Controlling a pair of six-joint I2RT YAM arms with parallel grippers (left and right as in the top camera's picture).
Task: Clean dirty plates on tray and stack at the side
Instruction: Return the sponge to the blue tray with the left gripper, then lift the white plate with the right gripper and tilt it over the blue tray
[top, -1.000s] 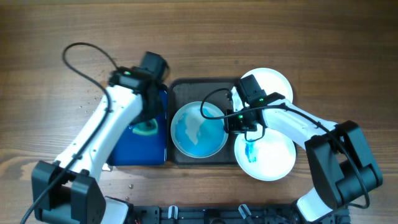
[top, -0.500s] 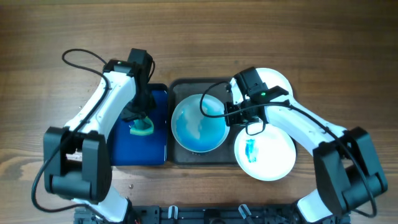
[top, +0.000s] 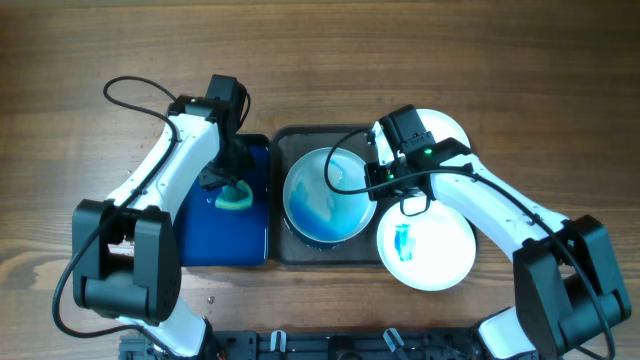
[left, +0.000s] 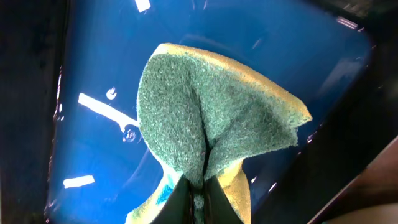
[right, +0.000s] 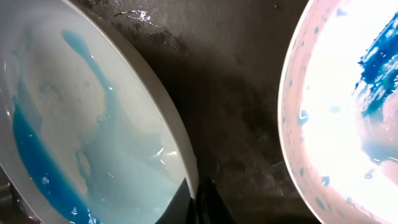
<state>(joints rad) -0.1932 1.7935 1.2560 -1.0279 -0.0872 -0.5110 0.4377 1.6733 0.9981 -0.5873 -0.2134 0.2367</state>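
Your left claw (top: 228, 186) hangs over the blue tray (top: 215, 240) on the left side of the tabletop (top: 320, 60), and it is clamped tight on a green and yellow sponge (top: 236, 200). In the left wrist view the sponge (left: 211, 118) is folded upward from the pinch, its green scouring face toward the camera and the wet blue tray (left: 93, 74) behind it; you cannot tell from either view whether the sponge touches that tray. Your right claw (top: 373, 186) is closed down narrow on the right rim of the smeared plate (top: 325, 200), which sits in the left half of the dark tray (top: 300, 138) and carries a wide wash of blue paint across its centre. The right wrist view shows the pinch on that rim at the bottom of the frame, with the smeared plate (right: 81, 124) to the left and the bare, wet tray (right: 230, 93) beside it; whether the held edge is lifted off the tray is not clear. A second plate (top: 440, 255) lies near the front at the tray's right end, just beside the smeared one, with a small blue streak (top: 403, 242) on its left part. A third plate (top: 445, 128) lies behind it at the right rear, partly covered by your right arm, and the part that shows is white.
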